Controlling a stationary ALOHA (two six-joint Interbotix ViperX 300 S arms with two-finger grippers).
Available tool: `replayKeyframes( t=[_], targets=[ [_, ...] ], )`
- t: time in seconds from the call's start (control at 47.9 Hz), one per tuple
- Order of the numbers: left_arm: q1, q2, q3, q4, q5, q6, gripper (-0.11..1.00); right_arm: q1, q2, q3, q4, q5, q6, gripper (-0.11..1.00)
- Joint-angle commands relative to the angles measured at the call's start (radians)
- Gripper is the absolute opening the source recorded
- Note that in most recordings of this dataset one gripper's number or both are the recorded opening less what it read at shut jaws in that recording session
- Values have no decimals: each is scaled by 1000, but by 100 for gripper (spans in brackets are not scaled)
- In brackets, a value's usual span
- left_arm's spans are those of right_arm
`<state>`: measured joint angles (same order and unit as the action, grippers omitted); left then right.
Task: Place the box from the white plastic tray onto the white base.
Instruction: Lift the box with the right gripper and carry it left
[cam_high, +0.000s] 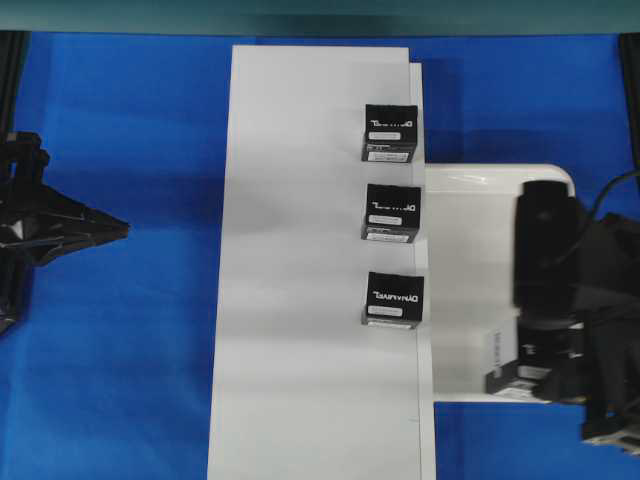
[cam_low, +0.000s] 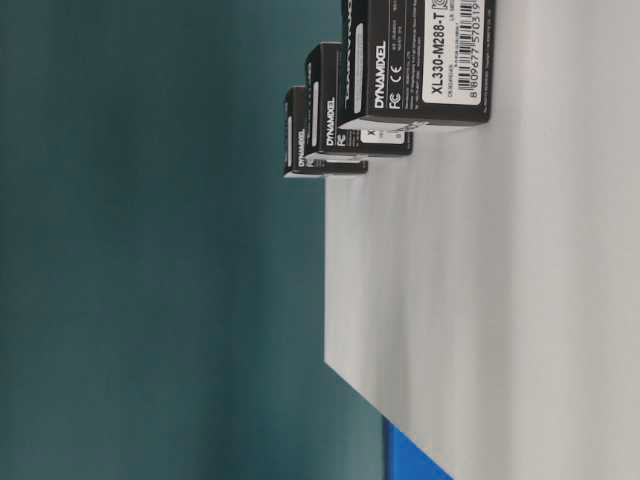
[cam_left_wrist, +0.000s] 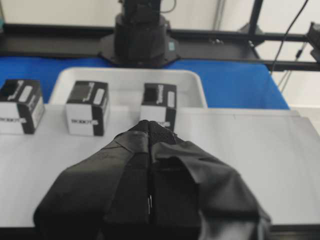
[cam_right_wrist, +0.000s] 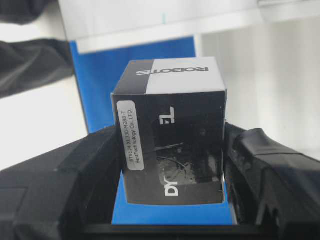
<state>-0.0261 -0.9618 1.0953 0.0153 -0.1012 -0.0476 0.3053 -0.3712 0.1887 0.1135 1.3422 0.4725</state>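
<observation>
Three boxes (cam_high: 390, 213) line the white base (cam_high: 290, 300) beside the white plastic tray (cam_high: 465, 300)

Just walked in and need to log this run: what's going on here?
The right pincer is clamped on a black box, over the near end of the white plastic tray. Three matching boxes already stand in a row on the white base. The left pincer is shut and holds nothing.

A blue table cover (cam_high: 120, 380) lies below a teal back wall (cam_low: 150, 250).
</observation>
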Motion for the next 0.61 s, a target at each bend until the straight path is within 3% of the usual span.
replayKeyframes(
  t=[0.0, 0.584],
  targets=[
    [-9, 6, -23, 3, 2, -3, -7, 8, 51, -46, -2, 3, -2, 59],
    [-31, -21, -25, 3, 57, -3, -7, 6, 344, -304, -60, 160, -63, 59]
  ],
)
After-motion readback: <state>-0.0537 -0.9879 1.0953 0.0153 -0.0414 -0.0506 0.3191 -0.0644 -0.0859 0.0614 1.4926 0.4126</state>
